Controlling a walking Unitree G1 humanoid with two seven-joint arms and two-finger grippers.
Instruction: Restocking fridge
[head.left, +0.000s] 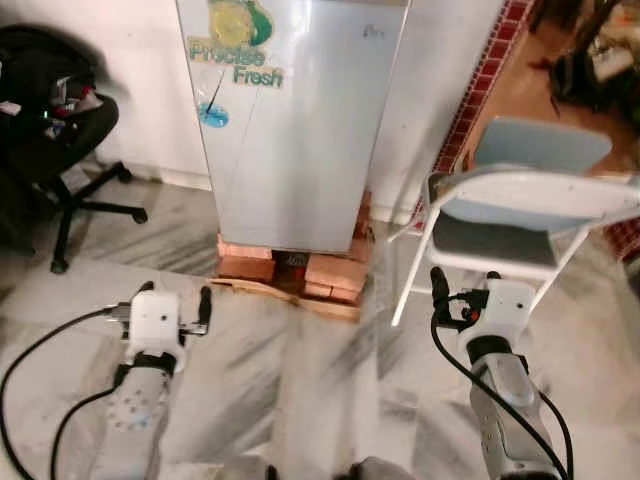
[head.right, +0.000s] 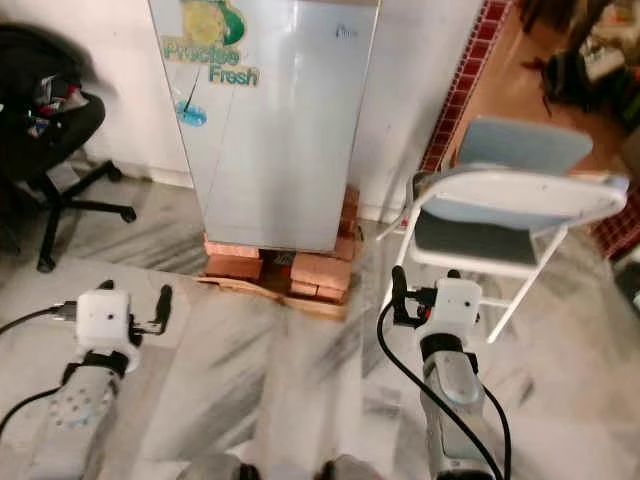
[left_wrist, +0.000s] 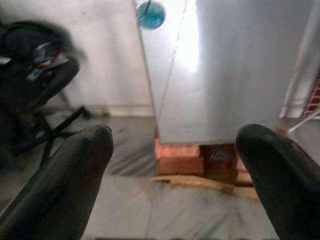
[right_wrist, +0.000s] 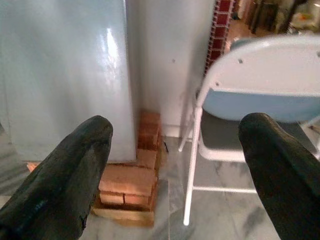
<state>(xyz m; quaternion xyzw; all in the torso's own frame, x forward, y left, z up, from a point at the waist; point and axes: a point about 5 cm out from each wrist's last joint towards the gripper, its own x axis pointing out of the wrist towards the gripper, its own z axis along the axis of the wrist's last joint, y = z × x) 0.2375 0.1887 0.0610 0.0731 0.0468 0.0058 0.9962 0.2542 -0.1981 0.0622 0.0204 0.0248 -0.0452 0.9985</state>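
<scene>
Ahead on floor: fridge (head.left: 290, 130), door closed, raised on bricks (head.left: 300, 268) w/ wood board. Folding chair (head.left: 520, 215) just right. Left gripper (left_wrist: 175, 165) & right gripper (right_wrist: 175, 170): fingers spread wide, empty, held low, prob. approach stage.

Ahead of my fingers, the fridge (head.left: 300, 130) door is smooth, glossy painted metal that throws back a bright glare, with a printed paper-like sticker (head.left: 238, 40) near its top. It rests on rough, matt red bricks (head.left: 335, 272) laid over a raw wooden board (head.left: 290, 295). Beyond my right gripper (right_wrist: 172, 165), whose black fingers (right_wrist: 65, 165) look like dull matt rubber, stands a folding chair (head.left: 520, 210) of white-painted metal tube with a smooth plastic back. Under both my hands the floor (head.left: 300, 380) is polished grey-veined marble. Past my left gripper (left_wrist: 175, 170) an office chair (head.left: 50, 120) is dark cloth.
</scene>
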